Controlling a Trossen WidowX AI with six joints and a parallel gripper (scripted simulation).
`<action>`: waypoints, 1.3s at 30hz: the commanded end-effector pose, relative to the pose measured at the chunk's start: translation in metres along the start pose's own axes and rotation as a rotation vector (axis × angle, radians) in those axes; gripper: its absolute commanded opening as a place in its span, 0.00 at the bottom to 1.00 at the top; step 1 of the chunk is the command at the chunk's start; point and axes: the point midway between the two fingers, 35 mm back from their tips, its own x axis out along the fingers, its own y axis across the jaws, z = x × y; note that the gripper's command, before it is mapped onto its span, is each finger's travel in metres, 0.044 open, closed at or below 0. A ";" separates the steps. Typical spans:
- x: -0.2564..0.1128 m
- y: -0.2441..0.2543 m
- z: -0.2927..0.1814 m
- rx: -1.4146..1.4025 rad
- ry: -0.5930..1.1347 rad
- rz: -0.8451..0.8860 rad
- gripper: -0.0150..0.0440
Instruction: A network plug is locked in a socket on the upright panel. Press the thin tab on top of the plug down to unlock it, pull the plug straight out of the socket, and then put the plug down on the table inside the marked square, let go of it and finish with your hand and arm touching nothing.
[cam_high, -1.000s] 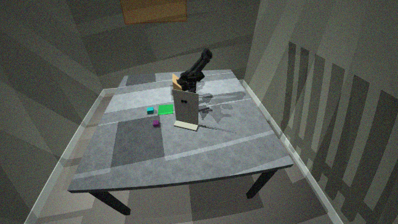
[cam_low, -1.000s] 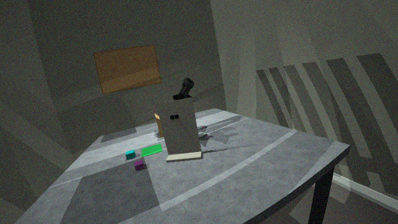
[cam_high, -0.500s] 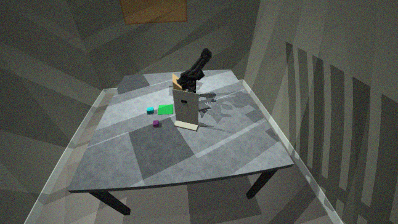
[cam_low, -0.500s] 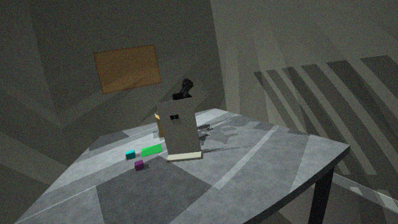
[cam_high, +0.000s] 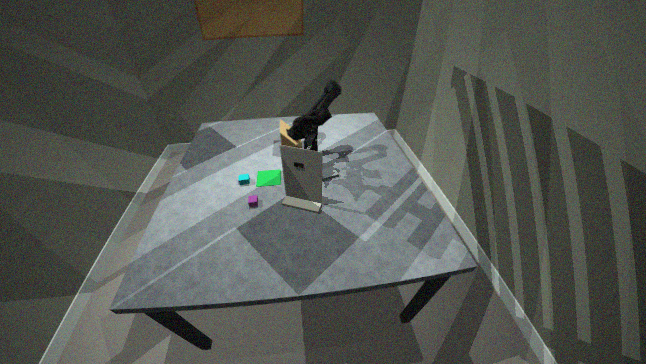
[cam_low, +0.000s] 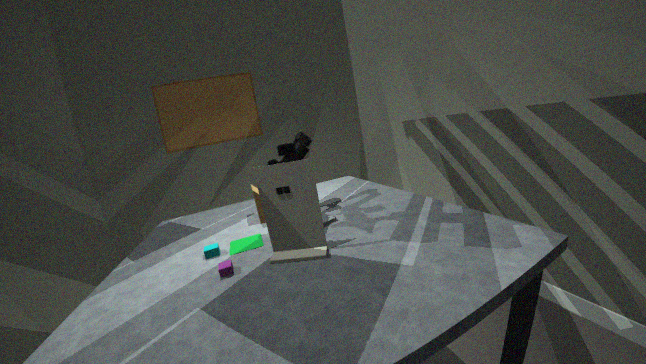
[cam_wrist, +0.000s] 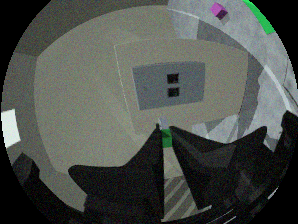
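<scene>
The upright beige panel (cam_high: 302, 185) (cam_low: 295, 220) (cam_wrist: 225, 75) stands on the table. In the wrist view its grey socket plate (cam_wrist: 150, 87) shows two dark openings, an upper one (cam_wrist: 172, 78) and a lower one (cam_wrist: 173, 92), with no plug seen in either. My gripper (cam_wrist: 164, 131) is shut on the plug, a small green body (cam_wrist: 166, 139) with a pale front end, between the fingertips and in front of the panel's socket side. In the top and exterior views the panel hides the fingertips and plug. The marked square (cam_high: 268, 178) (cam_low: 246, 244) (cam_wrist: 261, 16) is green and lies flat beside the panel.
A teal block (cam_high: 243, 179) (cam_low: 211, 251) and a magenta block (cam_high: 253, 201) (cam_low: 226, 268) (cam_wrist: 218, 10) lie near the green square. An orange-tan board (cam_high: 286, 132) (cam_low: 259, 205) stands behind the panel, close to the arm. The panel has a low, flat foot (cam_high: 301, 204) (cam_low: 300, 255).
</scene>
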 end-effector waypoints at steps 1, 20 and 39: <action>-0.003 0.010 -0.002 -0.004 0.007 0.004 0.25; -0.006 0.016 0.019 -0.045 -0.061 -0.066 0.25; 0.006 -0.015 0.078 -0.109 -0.214 -0.294 0.25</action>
